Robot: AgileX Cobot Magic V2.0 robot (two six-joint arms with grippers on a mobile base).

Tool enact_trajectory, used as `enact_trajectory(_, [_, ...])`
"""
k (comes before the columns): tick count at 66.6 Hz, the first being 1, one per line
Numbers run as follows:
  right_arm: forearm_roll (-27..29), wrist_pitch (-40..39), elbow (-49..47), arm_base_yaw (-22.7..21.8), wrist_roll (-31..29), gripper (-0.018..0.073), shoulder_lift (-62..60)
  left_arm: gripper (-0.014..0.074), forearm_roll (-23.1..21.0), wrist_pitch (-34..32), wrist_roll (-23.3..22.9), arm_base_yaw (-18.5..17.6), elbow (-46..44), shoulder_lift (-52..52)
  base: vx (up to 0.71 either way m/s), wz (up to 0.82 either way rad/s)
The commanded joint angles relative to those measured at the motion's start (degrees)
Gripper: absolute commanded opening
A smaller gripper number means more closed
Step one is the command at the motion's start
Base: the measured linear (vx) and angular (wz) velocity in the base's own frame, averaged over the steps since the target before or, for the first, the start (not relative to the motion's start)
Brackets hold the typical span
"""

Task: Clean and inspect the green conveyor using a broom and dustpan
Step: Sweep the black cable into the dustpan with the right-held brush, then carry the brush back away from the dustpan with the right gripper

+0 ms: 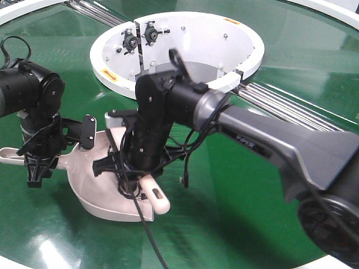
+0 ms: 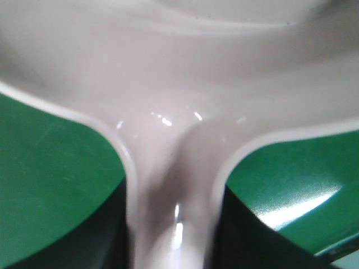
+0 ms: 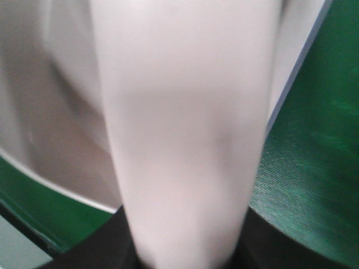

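Note:
The pale pink dustpan [image 1: 95, 188] lies on the green conveyor [image 1: 235, 185], its handle pointing left. My left gripper [image 1: 35, 163] is shut on that handle; in the left wrist view the handle of the dustpan [image 2: 179, 67] runs up between the dark fingers [image 2: 112, 235] of the left gripper [image 2: 174, 230]. My right gripper [image 1: 132, 172] hangs over the pan, shut on the pink broom [image 1: 157, 197], whose rounded handle end sticks out toward the front. The right wrist view is filled by the broom [image 3: 185, 140] clamped in the right gripper [image 3: 185, 246]. The bristles are hidden.
A white ring hub [image 1: 112, 73] opens just behind both arms. Chrome rails [image 1: 291, 106] run from it to the right. A black cable [image 1: 148, 235] trails from the right wrist toward the front edge. Green conveyor [image 2: 50, 168] [image 3: 314, 168] shows either side of both handles.

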Motion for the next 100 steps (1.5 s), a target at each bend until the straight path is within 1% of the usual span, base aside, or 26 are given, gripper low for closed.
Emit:
enact_trajectory(1, [-2.8, 3.3, -1.9, -0.9, -0.8, -0.0002, -5.9, -0.0006, 0.6, 2.0, -0.4, -0.3, -1.5, -2.7, 0.0, 0.0])
enact_trajectory(5, [-3.4, 3.3, -1.8, -1.3, -0.4, -0.0001, -6.5, -0.0006, 0.6, 2.0, -0.4, -0.3, -1.5, -2.7, 0.0, 0.0])
enact_trajectory(20, [-3.9, 3.3, -1.6, -5.4, -0.3, -0.0001, -8.8, -0.0006, 0.6, 2.0, -0.4, -0.3, -1.5, -2.7, 0.0, 0.0])
enact_trajectory(28, [-5.8, 3.3, 1.3, -8.2, -1.7, -0.0001, -11.3, -0.0006, 0.6, 2.0, -0.4, -0.3, -1.5, -2.7, 0.0, 0.0])
enact_trajectory(35, [-7.1, 3.3, 7.7, -12.1, -3.1, -0.0001, -14.9, -0.0006, 0.6, 2.0, -0.4, -0.3, -1.5, -2.7, 0.0, 0.0])
enact_trajectory(40, [-8.3, 3.2, 13.1, -14.9, -5.4, -0.0001, -17.7, -0.0006, 0.6, 2.0, -0.4, -0.3, -1.5, -2.7, 0.0, 0.0])
enact_trajectory(49, [-10.3, 0.8, 22.5, -19.5, -8.6, -0.0001, -22.9, -0.0006, 0.6, 2.0, -0.4, -0.3, -1.5, -2.7, 0.0, 0.0])
enact_trajectory(56, [-10.4, -2.0, 28.5, -23.7, -9.8, -0.0001, -26.6, -0.0006, 0.6, 2.0, -0.4, -0.3, -1.5, -2.7, 0.0, 0.0])
enact_trajectory(64, [-9.2, -5.1, 34.4, -27.9, -10.7, -0.0001, -29.9, -0.0006, 0.6, 2.0, -0.4, -0.3, -1.5, -2.7, 0.0, 0.0])
enact_trajectory(68, [-8.9, -6.2, 36.0, -29.1, -11.9, -0.0001, -30.8, -0.0006, 0.6, 2.0, -0.4, -0.3, -1.5, -2.7, 0.0, 0.0])
enact_trajectory(74, [-9.2, -6.4, 37.7, -29.6, -13.5, -0.0001, -31.0, -0.0006, 0.6, 2.0, -0.4, -0.3, -1.5, -2.7, 0.0, 0.0])
enact_trajectory(81, [-10.1, -6.3, 38.6, -29.6, -13.5, -0.0001, -30.9, -0.0006, 0.6, 2.0, -0.4, -0.3, -1.5, -2.7, 0.0, 0.0])
enact_trajectory(92, [-9.9, -6.7, 38.8, -29.6, -13.5, -0.0001, -30.9, -0.0006, 0.6, 2.0, -0.4, -0.3, -1.5, -2.7, 0.0, 0.0])
enact_trajectory(100, [-10.0, -6.4, 38.8, -29.6, -15.2, -0.0001, -30.9, -0.0006, 0.6, 2.0, -0.4, -0.3, -1.5, -2.7, 0.0, 0.0])
